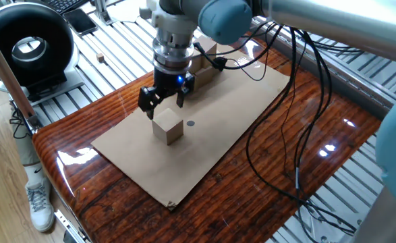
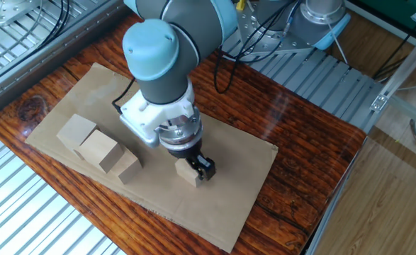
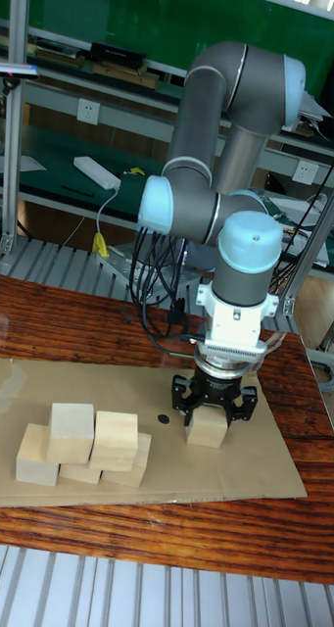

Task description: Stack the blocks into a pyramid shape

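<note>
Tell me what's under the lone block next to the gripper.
The lone block rests directly on the cardboard sheet, which lies on the wooden table. The gripper hangs just above it, fingers spread. Whatever is beneath the block's footprint is covered.

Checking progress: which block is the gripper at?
The lone block between the gripper's fingers, apart from the stacked group at the cardboard's other end.

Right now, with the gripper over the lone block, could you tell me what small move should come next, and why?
Probably lower a little and close. The gripper is open, its fingers straddling the top of the lone block, which sits on the cardboard apart from the stack. It appears not yet gripped, so it cannot be carried over.
</note>
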Controlling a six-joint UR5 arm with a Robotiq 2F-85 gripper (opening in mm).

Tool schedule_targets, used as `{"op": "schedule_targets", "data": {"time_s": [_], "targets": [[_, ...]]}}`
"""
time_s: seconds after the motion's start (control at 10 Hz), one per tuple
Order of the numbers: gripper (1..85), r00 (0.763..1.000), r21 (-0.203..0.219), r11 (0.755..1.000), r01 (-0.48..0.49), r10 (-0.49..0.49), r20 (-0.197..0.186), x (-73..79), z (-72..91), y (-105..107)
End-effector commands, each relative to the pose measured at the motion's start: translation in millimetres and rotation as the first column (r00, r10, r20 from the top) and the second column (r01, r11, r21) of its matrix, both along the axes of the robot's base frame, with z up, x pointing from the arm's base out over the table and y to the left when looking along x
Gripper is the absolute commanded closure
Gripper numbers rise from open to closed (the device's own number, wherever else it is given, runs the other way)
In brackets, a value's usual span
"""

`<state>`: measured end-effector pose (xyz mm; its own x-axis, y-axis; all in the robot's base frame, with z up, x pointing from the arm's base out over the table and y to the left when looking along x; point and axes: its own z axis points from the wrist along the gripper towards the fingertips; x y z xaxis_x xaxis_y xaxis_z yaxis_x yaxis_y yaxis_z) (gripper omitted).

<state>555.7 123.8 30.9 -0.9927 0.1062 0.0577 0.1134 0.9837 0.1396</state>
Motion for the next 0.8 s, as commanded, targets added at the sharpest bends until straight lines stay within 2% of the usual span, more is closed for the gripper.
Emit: {"op": "schedule_targets", "data": {"time_s": [0.0, 0.1, 0.2, 0.4, 0.5, 0.6, 0.7], "targets": [[59.7, 1.000, -0.036, 0.999, -0.026, 0.026, 0.004, 21.0, 45.6, -24.2], [63.3, 0.999, -0.022, 0.999, -0.032, 0.032, 0.009, 30.6, 63.2, -28.1], [69.3, 1.000, -0.013, 1.000, -0.027, 0.027, -0.002, 37.8, 81.6, -35.0], [71.7, 0.999, 0.001, 0.999, -0.041, 0.041, 0.001, 52.0, 121.5, -54.3], [73.7, 0.999, 0.031, 0.998, -0.046, 0.046, -0.002, 52.1, 134.1, -58.4], [74.3, 0.997, -0.008, 0.997, -0.074, 0.074, 0.006, 52.4, 135.0, -74.4], [77.0, 0.994, -0.080, 0.991, -0.106, 0.108, 0.026, 55.9, 133.9, -94.7]]}}
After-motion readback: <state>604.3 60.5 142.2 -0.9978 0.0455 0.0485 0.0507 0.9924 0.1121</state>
